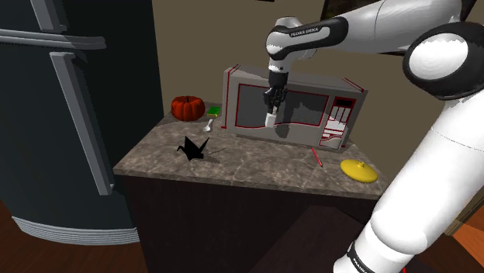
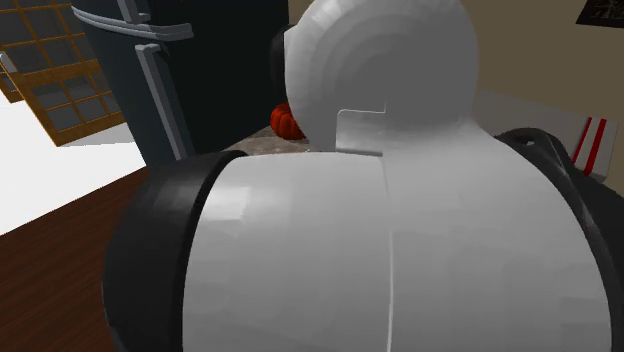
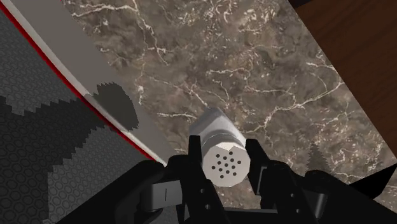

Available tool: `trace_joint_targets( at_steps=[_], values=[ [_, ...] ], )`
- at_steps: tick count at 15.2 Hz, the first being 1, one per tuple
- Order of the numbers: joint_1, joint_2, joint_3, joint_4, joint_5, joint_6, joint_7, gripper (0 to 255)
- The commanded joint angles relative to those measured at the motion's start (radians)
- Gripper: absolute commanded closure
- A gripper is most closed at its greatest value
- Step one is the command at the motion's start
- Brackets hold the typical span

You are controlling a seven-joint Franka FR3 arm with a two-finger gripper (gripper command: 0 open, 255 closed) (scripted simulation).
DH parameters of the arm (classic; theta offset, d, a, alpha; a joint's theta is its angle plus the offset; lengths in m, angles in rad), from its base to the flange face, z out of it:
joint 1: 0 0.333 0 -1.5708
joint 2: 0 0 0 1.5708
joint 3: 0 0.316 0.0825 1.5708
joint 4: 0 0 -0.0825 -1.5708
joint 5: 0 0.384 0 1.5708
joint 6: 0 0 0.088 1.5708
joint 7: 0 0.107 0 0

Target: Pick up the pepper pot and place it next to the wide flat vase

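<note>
1. Standing by the counter, I see the black gripper (image 1: pixel 271 108) pointing straight down in front of the microwave (image 1: pixel 310 105), its two fingers clamped on the pepper pot (image 1: pixel 271 119).
2. The pot is pale grey-white and upright. It hangs clear of the stone counter (image 1: pixel 256 161), just before the microwave's door, and its shadow falls below it.
3. From the wrist view, the pepper pot (image 3: pixel 221 153) shows its round perforated top. One finger (image 3: pixel 192 159) presses each side of it, so the gripper (image 3: pixel 222 167) is closed on the pot. The veined brown counter (image 3: pixel 254 76) lies beneath, and the microwave's red-trimmed edge (image 3: pixel 70 83) is close beside.
4. A wide flat yellow vase (image 1: pixel 359 171) sits on the counter toward the shoulder view's right, well apart from the held pot. A thin red stick (image 1: pixel 317 158) lies between the two.
5. On the shoulder view's left, a black paper crane (image 1: pixel 193 147) stands near the counter's front edge. A ribbed red-orange pumpkin shape (image 1: pixel 187 108) sits at the back beside the microwave's corner, with a small grey piece (image 1: pixel 209 122) and a green one (image 1: pixel 212 112) between it and the microwave.
6. A tall dark fridge (image 1: pixel 62 116) stands to the left of the counter.
7. In the second exterior view, the white arm (image 2: pixel 380 250) looms close. Past it show the fridge (image 2: pixel 150 60), a sliver of the red-orange shape (image 2: pixel 284 120) and the wooden floor (image 2: pixel 60 240).
</note>
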Motion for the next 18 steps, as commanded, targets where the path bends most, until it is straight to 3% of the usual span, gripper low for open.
trace_joint_targets(
  at_steps=[1,9,18],
  values=[
    [-0.018,-0.056,-0.019,-0.071,-0.009,0.017,-0.035,255],
    [-0.089,-0.245,-0.099,-0.265,-0.062,0.030,-0.164,255],
    [-0.182,-0.406,-0.213,-0.394,-0.146,0.016,-0.330,255]
  ],
)
